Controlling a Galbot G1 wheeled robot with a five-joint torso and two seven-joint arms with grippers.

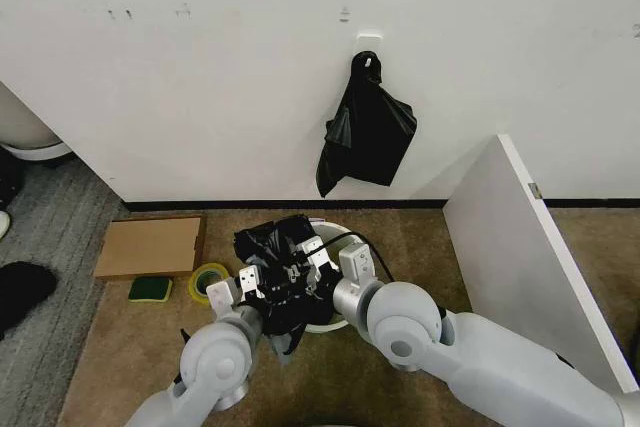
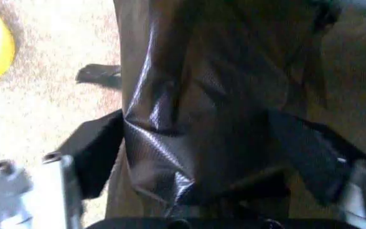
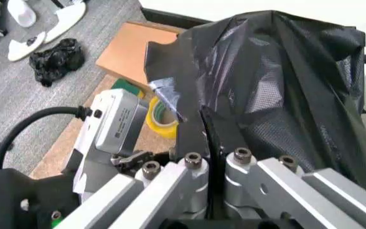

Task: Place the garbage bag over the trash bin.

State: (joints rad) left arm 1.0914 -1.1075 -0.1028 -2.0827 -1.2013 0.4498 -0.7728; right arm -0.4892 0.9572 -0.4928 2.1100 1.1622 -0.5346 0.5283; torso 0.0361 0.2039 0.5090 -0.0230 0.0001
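The garbage bag (image 1: 272, 245) is crinkled glossy black film bunched over the near-left side of the trash bin (image 1: 330, 324), whose cream-white rim peeks out beneath. My right gripper (image 1: 312, 259) sits at the bin's top, and in the right wrist view it (image 3: 207, 129) is shut, pinching a fold of the garbage bag (image 3: 278, 81). My left gripper (image 1: 250, 282) is at the bin's left edge. In the left wrist view its fingers (image 2: 97, 150) stand wide apart, with the garbage bag (image 2: 196, 109) hanging between them.
A smaller black bag bundle (image 1: 366, 132) hangs from a wall hook behind the bin. On the floor to the left lie a cardboard sheet (image 1: 150, 245), a yellow tape roll (image 1: 207, 282) and a green sponge (image 1: 150, 289). A white panel (image 1: 520, 247) stands at the right.
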